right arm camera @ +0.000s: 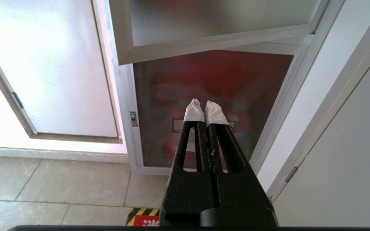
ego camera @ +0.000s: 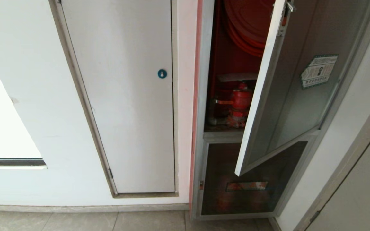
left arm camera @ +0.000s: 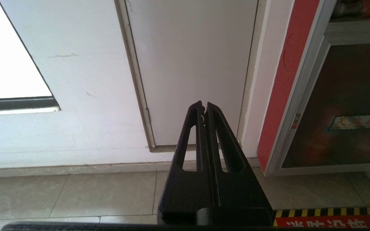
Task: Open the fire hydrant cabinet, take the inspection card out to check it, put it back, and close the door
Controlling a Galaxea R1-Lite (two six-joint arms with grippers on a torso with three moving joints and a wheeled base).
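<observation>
The fire hydrant cabinet (ego camera: 201, 112) stands in the wall at the right, red inside. Its dark glass door (ego camera: 300, 106) hangs swung outward, partly open, with a green-and-white label (ego camera: 319, 71) on it. Inside I see the red hose reel (ego camera: 246, 22) and the red valve (ego camera: 240, 101). A pale flat piece, likely the inspection card (ego camera: 236, 77), lies just above the valve. Neither arm shows in the head view. My left gripper (left arm camera: 204, 104) is shut and empty, low before the white wall. My right gripper (right arm camera: 204, 102), with white-wrapped tips, is shut and empty, below the door's lower corner (right arm camera: 204, 19).
A plain white door (ego camera: 124, 96) with a round blue lock (ego camera: 162, 73) is left of the cabinet. Below the open door sits the smaller glass door (ego camera: 249, 189) with an orange label. A grey door (ego camera: 358, 192) flanks the right. A striped floor marking (left arm camera: 326, 218) lies near me.
</observation>
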